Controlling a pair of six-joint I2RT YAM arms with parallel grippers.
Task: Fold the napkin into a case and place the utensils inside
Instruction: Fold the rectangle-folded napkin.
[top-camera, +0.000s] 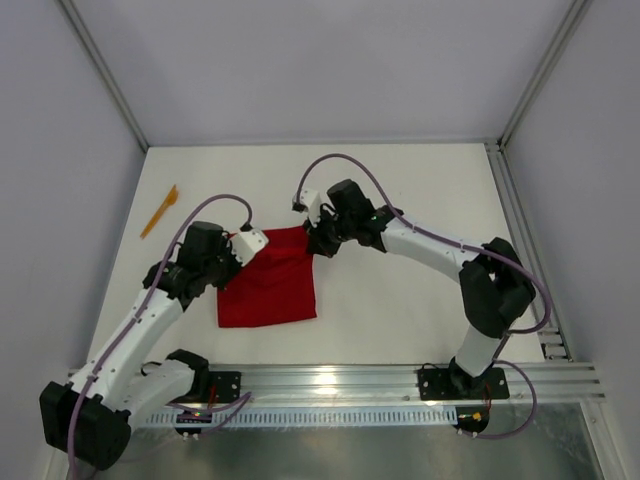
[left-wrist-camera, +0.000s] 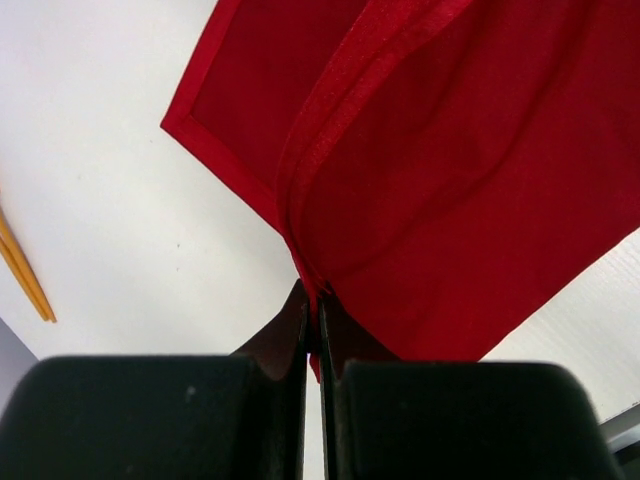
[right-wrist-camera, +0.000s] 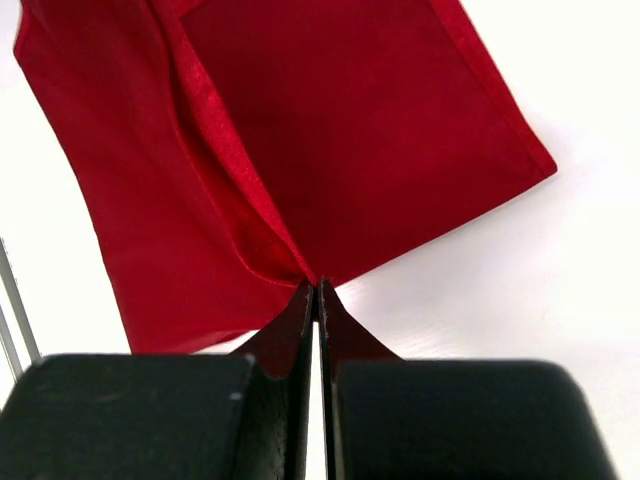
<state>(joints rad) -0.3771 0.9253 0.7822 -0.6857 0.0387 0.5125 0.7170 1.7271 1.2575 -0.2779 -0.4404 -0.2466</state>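
Observation:
The red napkin lies on the white table between the two arms, folded over on itself. My left gripper is shut on its left side, pinching the cloth at the fingertips. At the right side my right gripper is shut on the napkin too. Both pinched sides are raised off the table. Orange utensils lie at the far left of the table, apart from the napkin, and show as thin orange handles at the left wrist view's edge.
A metal rail runs along the near edge by the arm bases. Grey walls with aluminium posts close in the table at the left, back and right.

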